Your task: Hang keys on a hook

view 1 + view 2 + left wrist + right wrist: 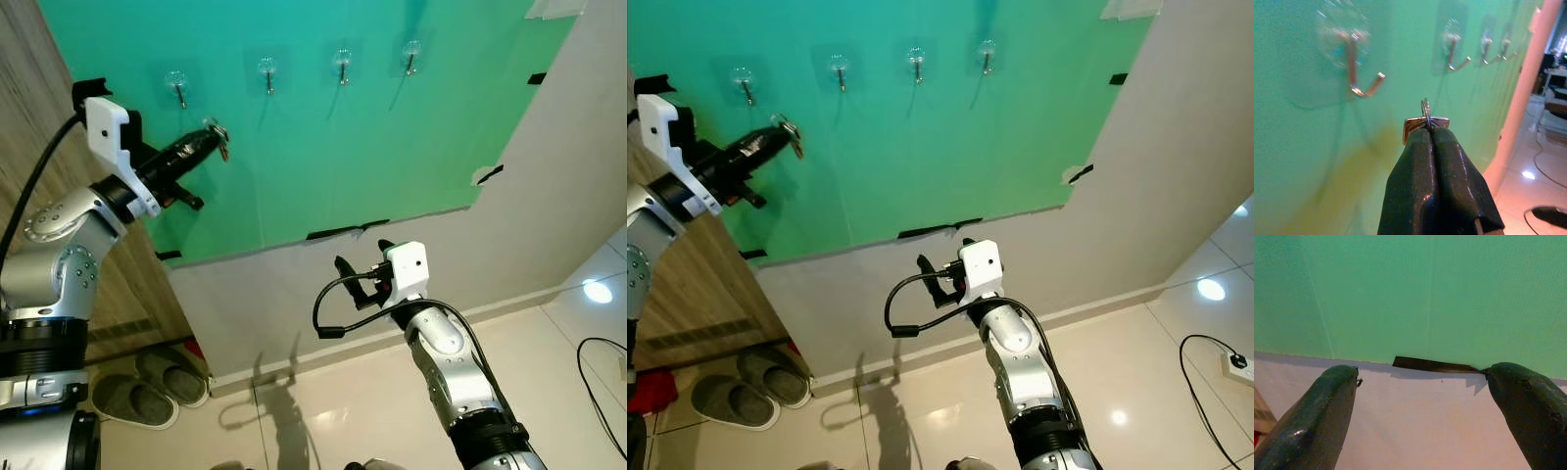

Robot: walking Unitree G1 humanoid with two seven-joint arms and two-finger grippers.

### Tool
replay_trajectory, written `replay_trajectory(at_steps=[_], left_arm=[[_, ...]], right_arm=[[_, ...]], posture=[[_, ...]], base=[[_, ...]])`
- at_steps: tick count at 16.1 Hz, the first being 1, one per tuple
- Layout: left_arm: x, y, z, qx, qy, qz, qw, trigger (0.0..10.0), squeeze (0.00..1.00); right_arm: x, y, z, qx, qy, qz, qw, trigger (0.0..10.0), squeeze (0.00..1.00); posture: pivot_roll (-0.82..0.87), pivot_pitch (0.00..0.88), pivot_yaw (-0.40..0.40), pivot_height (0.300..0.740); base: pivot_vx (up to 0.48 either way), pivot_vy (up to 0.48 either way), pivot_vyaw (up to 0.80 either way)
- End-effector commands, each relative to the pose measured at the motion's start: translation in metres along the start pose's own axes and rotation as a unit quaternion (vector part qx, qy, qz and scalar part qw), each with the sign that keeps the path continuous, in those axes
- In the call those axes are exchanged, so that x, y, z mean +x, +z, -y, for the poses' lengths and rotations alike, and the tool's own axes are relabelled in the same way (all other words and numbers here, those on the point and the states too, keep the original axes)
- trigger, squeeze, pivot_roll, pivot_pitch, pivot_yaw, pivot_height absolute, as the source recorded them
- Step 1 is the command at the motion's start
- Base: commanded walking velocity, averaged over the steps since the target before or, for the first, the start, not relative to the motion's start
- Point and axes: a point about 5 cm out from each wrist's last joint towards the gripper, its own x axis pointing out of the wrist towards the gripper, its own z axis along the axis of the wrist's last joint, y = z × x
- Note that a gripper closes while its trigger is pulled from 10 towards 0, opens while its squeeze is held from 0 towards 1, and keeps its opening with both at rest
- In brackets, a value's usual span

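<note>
We see four hooks on the green sheet (323, 147). Our left gripper (214, 134) pinches the keys (1425, 121) just below and beside the leftmost hook (178, 86), not touching it. Below the sheet, our right gripper (1422, 416) hangs spread, holding nothing.

A: Keys (1425, 122)?
B: Silver, on a thin ring, pinched at the fingertips, ring edge-on and upright, near the green wall sheet.

A: Hook (1358, 73)?
B: Metal J-hook on a clear adhesive pad, tip upturned, bare. Keys sit just below and beside it, apart.
</note>
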Motion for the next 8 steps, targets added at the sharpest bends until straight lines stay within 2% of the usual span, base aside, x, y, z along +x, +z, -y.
replay_trajectory(at_steps=[1,4,8], left_arm=[[-0.0009,0.0147,-0.003,0.007,0.007,0.022,1.0,10.0,0.0],[-0.0061,0.0199,-0.0089,0.002,0.019,0.032,0.999,10.0,0.0],[-0.0095,0.0227,-0.0068,-0.005,0.018,0.04,0.999,10.0,0.0]], right_arm=[[-0.0002,0.0008,0.0007,-0.004,0.002,0.001,1.0,10.0,0.0],[0.0,0.0008,0.0013,-0.004,0.003,0.0,1.0,10.0,0.0],[0.0002,0.0015,0.0008,-0.004,0.005,0.0,1.0,10.0,0.0]], posture=[[0.01,0.0,-0.023,0.74],[0.01,0.0,-0.024,0.74],[0.02,0.0,-0.028,0.74]], base=[[0.0,0.0,0.0],[0.0,0.0,0.0],[0.0,0.0,0.0]])
